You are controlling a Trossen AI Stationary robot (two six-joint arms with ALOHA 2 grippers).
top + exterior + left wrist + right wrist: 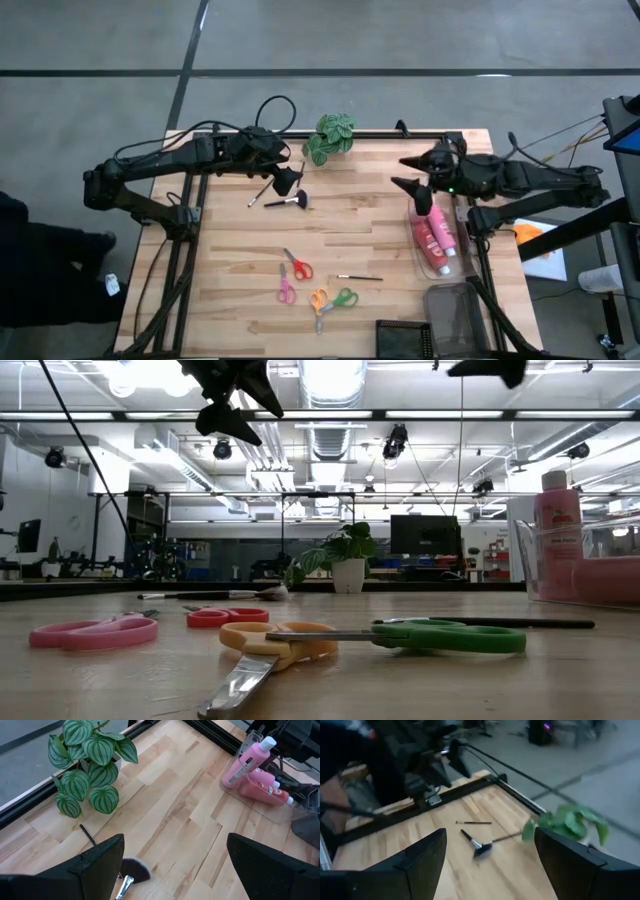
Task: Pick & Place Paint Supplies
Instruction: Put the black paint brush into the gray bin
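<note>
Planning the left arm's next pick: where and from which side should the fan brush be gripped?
Probably the thin dark handle of the fan brush, taken from straight above with the fingers across it. It lies flat on the table, bristles toward the right, and the open left gripper hangs high above it.

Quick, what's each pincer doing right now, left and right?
Left pincer: open, empty, above the fan brush.
Right pincer: open, empty, above the clear bin.

The green leafy plant [572,822] was blurred in the right wrist view. The dark fan-tipped brush [131,872] was partly hidden behind a finger.
</note>
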